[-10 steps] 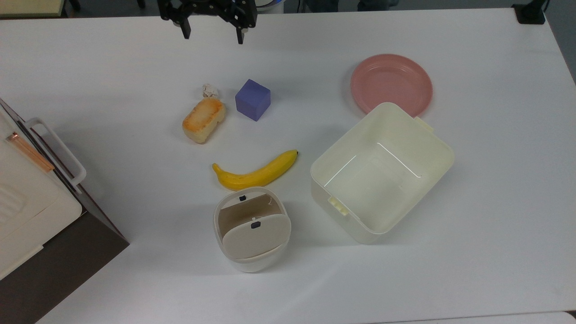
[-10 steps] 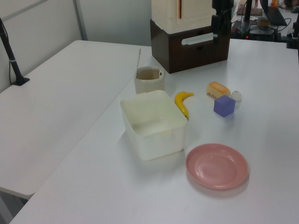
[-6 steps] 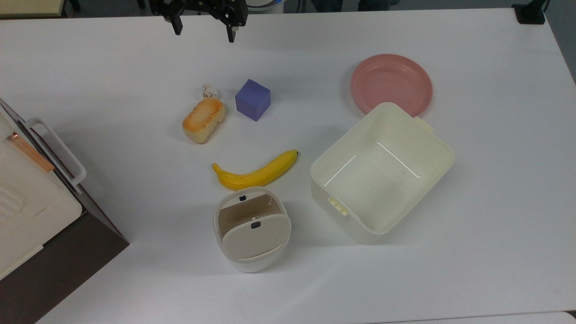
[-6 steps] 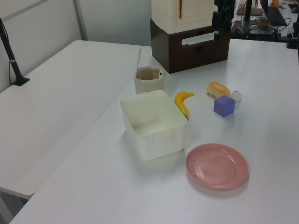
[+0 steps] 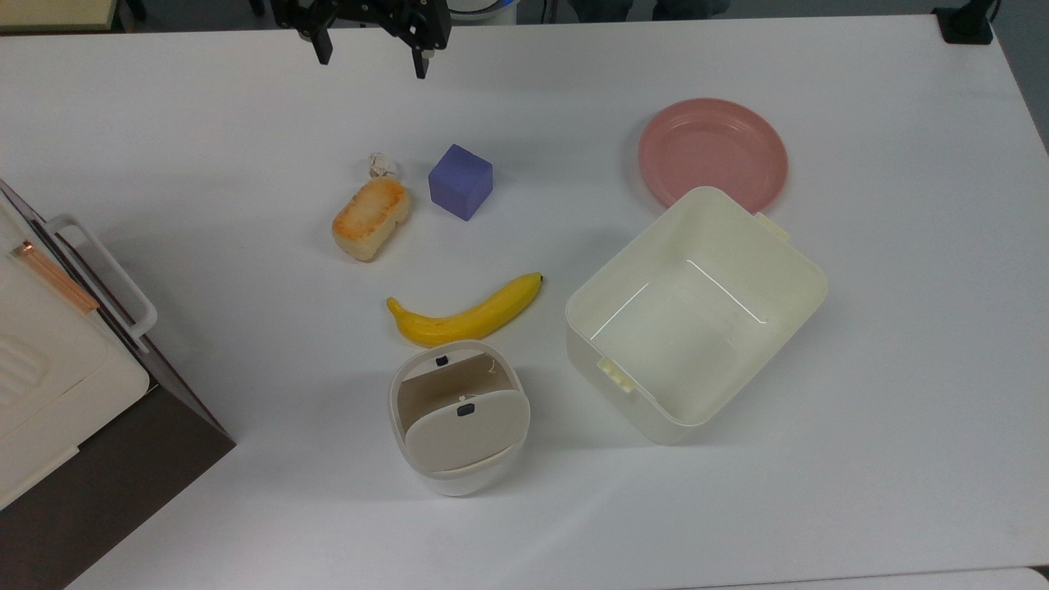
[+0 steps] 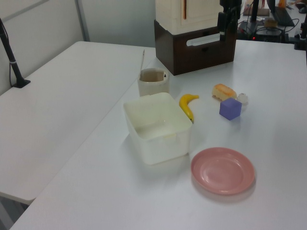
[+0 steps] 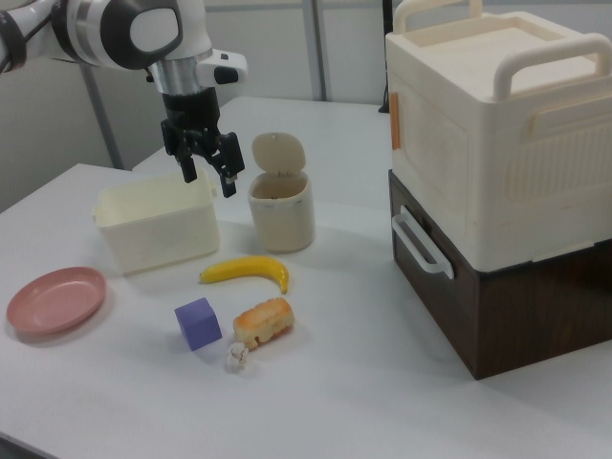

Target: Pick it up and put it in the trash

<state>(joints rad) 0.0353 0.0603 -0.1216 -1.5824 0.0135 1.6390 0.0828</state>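
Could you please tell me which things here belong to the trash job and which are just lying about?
Job: paper wad, trash bin, open gripper.
Lying about: bread loaf, purple cube, banana, cream tub, pink plate.

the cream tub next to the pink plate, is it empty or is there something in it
Empty. The top view looks straight into the cream tub and shows only its bare floor; the left view shows the same.

Banana point(image 5: 465, 313), purple cube point(image 5: 460, 181), pink plate point(image 5: 712, 152)
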